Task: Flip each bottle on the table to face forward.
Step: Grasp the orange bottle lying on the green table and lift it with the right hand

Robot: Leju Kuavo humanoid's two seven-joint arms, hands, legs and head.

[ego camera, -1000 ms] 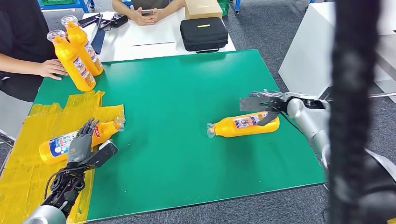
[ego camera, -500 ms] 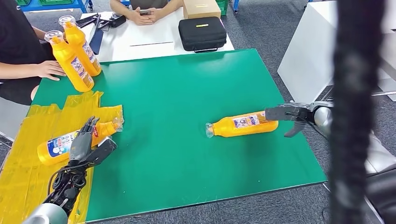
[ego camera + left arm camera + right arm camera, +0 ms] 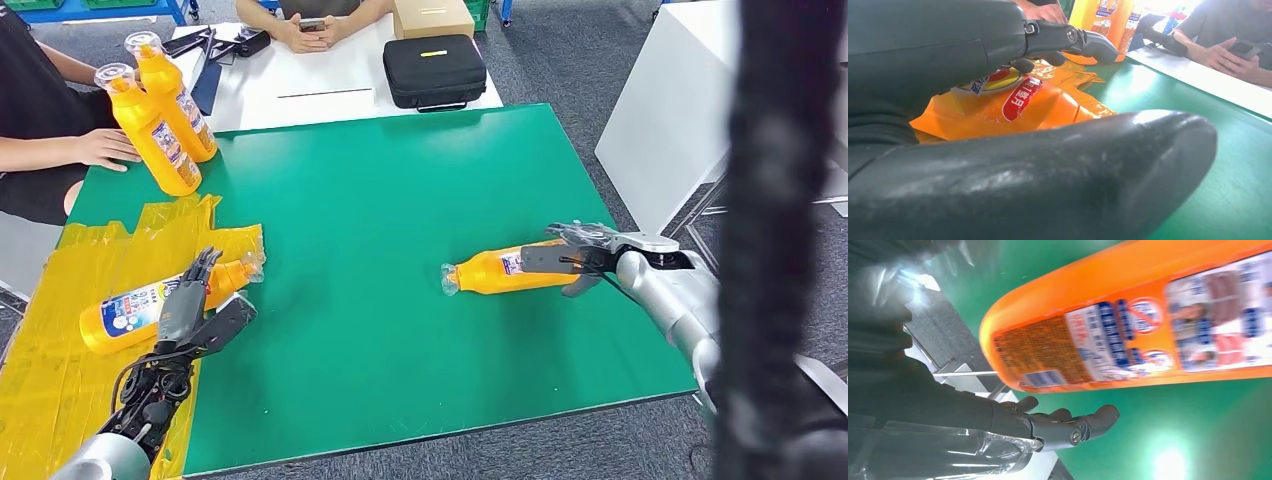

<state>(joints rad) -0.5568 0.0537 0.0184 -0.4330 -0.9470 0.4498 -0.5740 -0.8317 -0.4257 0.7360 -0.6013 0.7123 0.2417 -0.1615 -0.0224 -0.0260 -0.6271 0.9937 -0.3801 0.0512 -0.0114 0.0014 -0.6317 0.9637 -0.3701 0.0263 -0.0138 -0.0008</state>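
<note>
An orange bottle (image 3: 500, 270) lies on its side on the green table (image 3: 380, 200), cap toward the middle, label up. My right hand (image 3: 566, 262) is at its base end, fingers spread around it; in the right wrist view the fingers (image 3: 1068, 425) stand a little off the bottle (image 3: 1128, 330). A second orange bottle (image 3: 135, 308) lies on yellow plastic sheet (image 3: 60, 340) at the near left. My left hand (image 3: 198, 308) is open beside it, fingers (image 3: 1068, 40) over the bottle (image 3: 1013, 105), thumb apart. Two more bottles (image 3: 155, 132) (image 3: 178, 98) stand upright at the far left.
A person's hand (image 3: 102, 148) rests on the table by the upright bottles. A black case (image 3: 436, 72) and a cardboard box (image 3: 432, 18) sit on the white table (image 3: 330, 100) behind. A dark blurred bar (image 3: 775, 240) blocks the right side.
My right hand has come back in from the table's right edge and now sits around the base end of the lying bottle. The left hand has barely moved.
</note>
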